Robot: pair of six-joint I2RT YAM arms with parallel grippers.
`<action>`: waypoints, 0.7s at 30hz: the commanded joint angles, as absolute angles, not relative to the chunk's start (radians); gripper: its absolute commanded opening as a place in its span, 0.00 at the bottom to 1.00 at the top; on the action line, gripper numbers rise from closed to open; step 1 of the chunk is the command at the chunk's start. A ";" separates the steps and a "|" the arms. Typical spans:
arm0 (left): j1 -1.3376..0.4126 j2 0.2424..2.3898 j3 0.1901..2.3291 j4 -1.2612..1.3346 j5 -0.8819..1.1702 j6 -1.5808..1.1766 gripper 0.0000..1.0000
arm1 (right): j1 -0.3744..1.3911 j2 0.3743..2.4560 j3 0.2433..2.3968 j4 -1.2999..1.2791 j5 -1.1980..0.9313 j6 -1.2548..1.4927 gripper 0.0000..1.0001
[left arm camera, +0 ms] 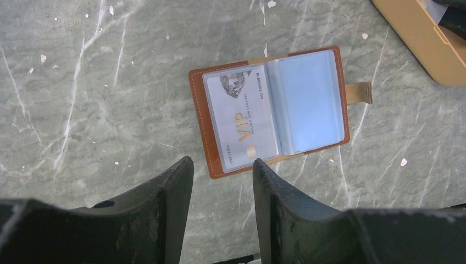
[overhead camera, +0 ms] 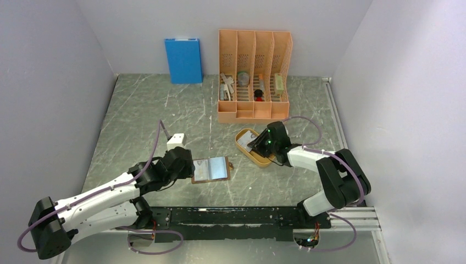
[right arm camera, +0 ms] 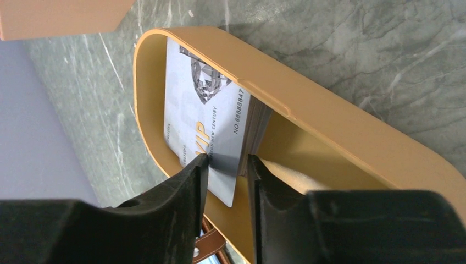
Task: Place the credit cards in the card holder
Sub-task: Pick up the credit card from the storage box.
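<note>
The brown card holder point(overhead camera: 210, 169) lies open and flat on the table, snap tab to the right. In the left wrist view it point(left arm camera: 329, 99) shows one silvery VIP credit card point(left arm camera: 242, 118) in its left sleeve. My left gripper point(overhead camera: 184, 165) is open and empty just beyond the holder's left edge point(left arm camera: 222, 162). My right gripper point(overhead camera: 257, 144) reaches into the orange oval tray point(overhead camera: 242, 135). Its fingers point(right arm camera: 226, 159) stand narrowly apart, straddling the lower corner of the top credit card point(right arm camera: 203, 110) of a small stack in the tray point(right arm camera: 329, 121).
A tall orange desk organizer point(overhead camera: 254, 71) with several items stands behind the tray. A blue box point(overhead camera: 183, 60) leans on the back wall. The small white block point(overhead camera: 176, 139) on my left gripper is its wrist camera. Walls close in the left, right and back.
</note>
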State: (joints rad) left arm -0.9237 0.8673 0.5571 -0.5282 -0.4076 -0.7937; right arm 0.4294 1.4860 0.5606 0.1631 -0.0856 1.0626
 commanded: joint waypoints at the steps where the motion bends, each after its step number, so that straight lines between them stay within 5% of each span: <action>1: -0.922 0.863 0.552 -0.537 -0.429 -0.802 0.49 | 0.416 1.479 0.536 0.196 -0.089 1.060 0.33; 21: -0.923 0.857 0.552 -0.543 -0.428 -0.807 0.49 | 0.408 1.376 0.502 0.167 -0.093 1.049 0.16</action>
